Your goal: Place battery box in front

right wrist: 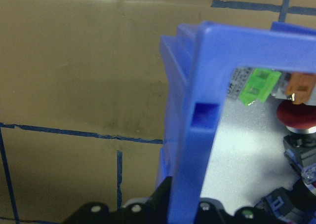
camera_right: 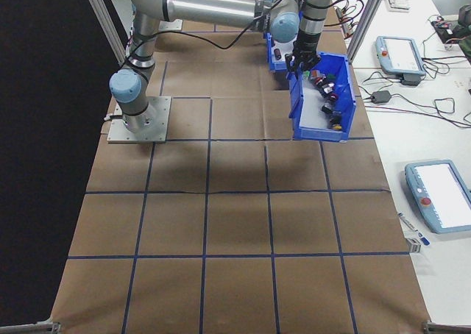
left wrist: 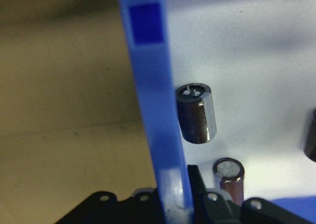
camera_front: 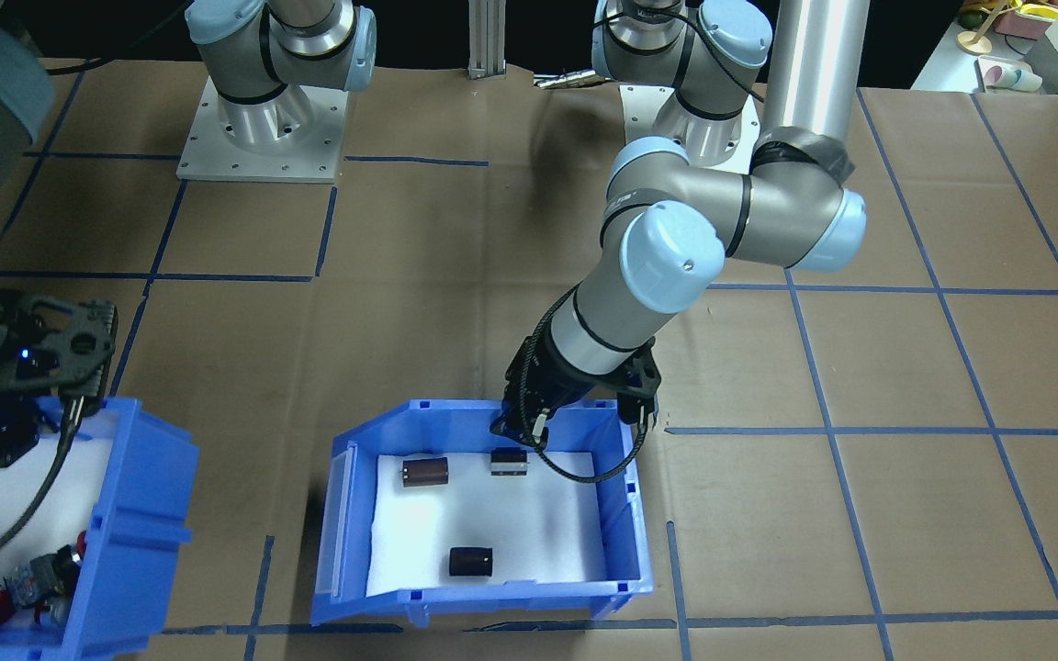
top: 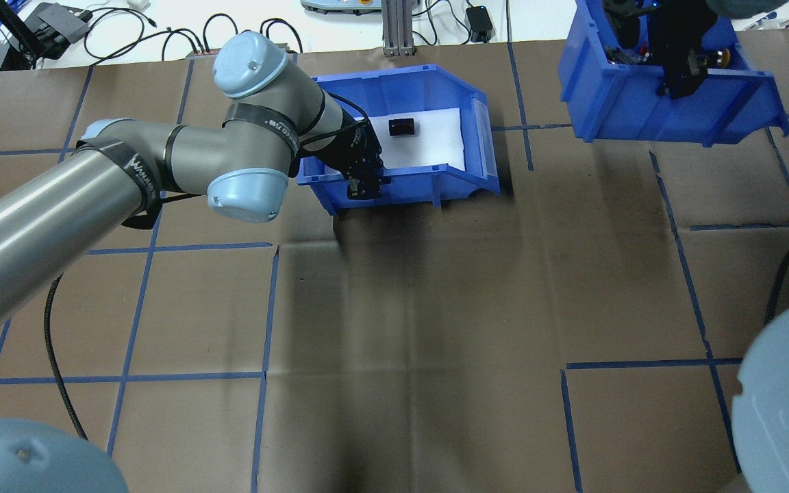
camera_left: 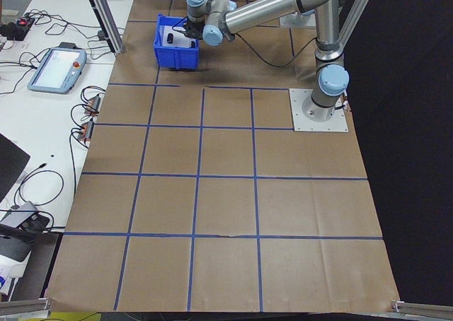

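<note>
The battery box point(camera_front: 623, 514) is a blue bin lined with white foam, standing on the table near its far edge from the robot. Three dark cylinders point(camera_front: 425, 472) lie on the foam. My left gripper point(camera_front: 515, 431) is shut on the box's wall nearest the robot. In the left wrist view that wall point(left wrist: 153, 110) runs between the fingers, with a cylinder point(left wrist: 196, 113) just inside. In the overhead view the left gripper point(top: 361, 185) sits on the box's near wall point(top: 408, 181). My right gripper point(top: 679, 75) is shut on the wall point(right wrist: 197, 115) of another blue bin point(top: 682, 116).
The other bin point(camera_front: 139, 514) holds red, green and orange push-button parts and looks tilted in the right side view point(camera_right: 324, 102). Brown paper with a blue tape grid point(top: 264, 308) covers the table. An aluminium post point(top: 394, 27) stands beyond the battery box.
</note>
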Available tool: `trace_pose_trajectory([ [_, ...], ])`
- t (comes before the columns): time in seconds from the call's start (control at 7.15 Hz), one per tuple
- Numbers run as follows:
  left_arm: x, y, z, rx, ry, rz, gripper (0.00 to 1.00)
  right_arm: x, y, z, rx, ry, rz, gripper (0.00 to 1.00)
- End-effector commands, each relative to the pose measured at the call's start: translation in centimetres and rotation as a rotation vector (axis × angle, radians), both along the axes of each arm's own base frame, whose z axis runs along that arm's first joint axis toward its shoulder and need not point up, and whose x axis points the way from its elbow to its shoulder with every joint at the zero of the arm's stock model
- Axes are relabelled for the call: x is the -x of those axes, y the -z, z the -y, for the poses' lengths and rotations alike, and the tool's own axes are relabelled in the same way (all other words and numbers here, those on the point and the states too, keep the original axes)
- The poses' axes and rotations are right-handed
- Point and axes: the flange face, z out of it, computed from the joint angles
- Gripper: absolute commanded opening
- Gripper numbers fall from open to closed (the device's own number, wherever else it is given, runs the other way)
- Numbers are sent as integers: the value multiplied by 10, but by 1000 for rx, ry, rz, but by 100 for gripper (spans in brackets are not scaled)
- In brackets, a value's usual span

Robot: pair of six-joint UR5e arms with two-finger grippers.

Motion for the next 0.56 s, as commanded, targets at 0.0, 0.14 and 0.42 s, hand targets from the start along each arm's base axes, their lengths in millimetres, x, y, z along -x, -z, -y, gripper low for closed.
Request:
trace_pose_trajectory([
  [0.0, 14, 11, 16, 8, 8, -3, 1, 17, 16, -90, 23, -9, -10, 0],
  [0.14, 14, 17, 22, 16, 12, 2, 16, 15, 29, -126, 41, -18, -16, 0],
  [0.42, 8, 24, 23, 7, -8, 75, 100, 11, 46, -146, 43, -19, -22, 0],
])
